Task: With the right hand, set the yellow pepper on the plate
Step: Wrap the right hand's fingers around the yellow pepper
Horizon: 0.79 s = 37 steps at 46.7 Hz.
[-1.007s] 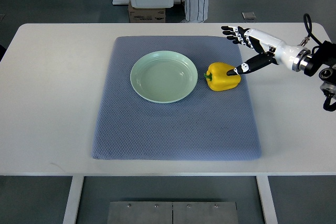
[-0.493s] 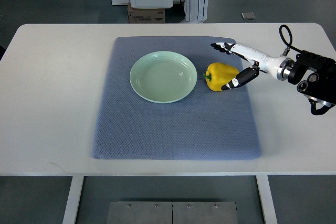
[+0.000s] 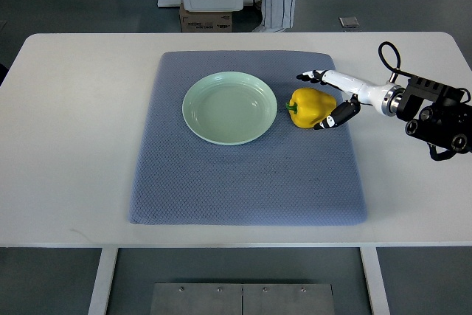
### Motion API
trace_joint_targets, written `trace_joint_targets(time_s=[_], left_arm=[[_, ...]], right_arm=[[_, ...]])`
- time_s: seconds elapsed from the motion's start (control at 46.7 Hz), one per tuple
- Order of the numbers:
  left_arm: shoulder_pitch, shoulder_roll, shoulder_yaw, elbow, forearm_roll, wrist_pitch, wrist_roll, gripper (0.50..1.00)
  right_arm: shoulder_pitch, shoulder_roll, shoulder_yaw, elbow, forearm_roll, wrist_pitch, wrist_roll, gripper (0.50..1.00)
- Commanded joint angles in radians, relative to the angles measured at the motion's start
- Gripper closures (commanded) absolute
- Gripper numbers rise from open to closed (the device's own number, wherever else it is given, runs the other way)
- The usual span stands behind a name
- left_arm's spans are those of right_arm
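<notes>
A blue-grey mat covers the middle of the white worktop, and on it the pale green plate lies empty with the yellow pepper just to its right, stem toward the plate. The right hand reaches in around the pepper's far-right side, fingers spread and not clamped, thumb at its near edge. Beyond the worktop a cardboard box sits on the floor.

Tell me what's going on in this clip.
The robot's right hand is reaching in around the yellow pepper, fingers spread on either side, no firm grasp visible. The pepper lies on the grey mat, just right of the empty green plate. The left arm is out of view.
</notes>
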Motion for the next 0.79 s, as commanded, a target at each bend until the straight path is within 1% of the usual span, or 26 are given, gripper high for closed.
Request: trace_joint_targets(time_s=[0.0,0.086,0.214,0.278,0.407,0.493,0.621,0.664,0.728,0.771], left_arm=[[0.0,0.0,0.0,0.0,0.0,0.0,0.0,0.5],[0.0,0.0,0.0,0.0,0.0,0.0,0.0,0.5],[0.0,0.0,0.0,0.0,0.0,0.0,0.0,0.5],[0.0,0.0,0.0,0.0,0.0,0.0,0.0,0.5],[0.0,0.0,0.0,0.0,0.0,0.0,0.0,0.5],[0.0,0.0,0.0,0.0,0.0,0.0,0.0,0.5],[0.0,0.0,0.0,0.0,0.0,0.0,0.0,0.5],[0.0,0.0,0.0,0.0,0.0,0.0,0.0,0.5],[0.0,0.0,0.0,0.0,0.0,0.0,0.0,0.5],[0.0,0.0,0.0,0.0,0.0,0.0,0.0,0.5]], right_arm=[[0.0,0.002,-0.001,-0.002,0.0,-0.002,0.001,0.622],[0.001,0.002,0.001,-0.002,0.0,-0.002,0.001,0.632],[0.001,0.002,-0.001,-0.002,0.0,-0.002,0.001,0.668],[0.0,0.002,-0.001,-0.002,0.002,-0.002,0.001,0.695],[-0.002,0.003,-0.001,-0.002,0.0,-0.002,0.001,0.699],[-0.002,0.003,-0.001,-0.002,0.0,-0.002,-0.001,0.712],[0.0,0.005,-0.001,-0.002,0.0,-0.002,-0.001,0.833],[0.0,0.005,-0.001,-0.002,0.0,-0.002,-0.001,0.889],[0.0,0.005,-0.001,-0.002,0.0,-0.002,-0.001,1.0],[0.001,0.006,-0.001,-0.002,0.002,-0.002,-0.001,1.0]])
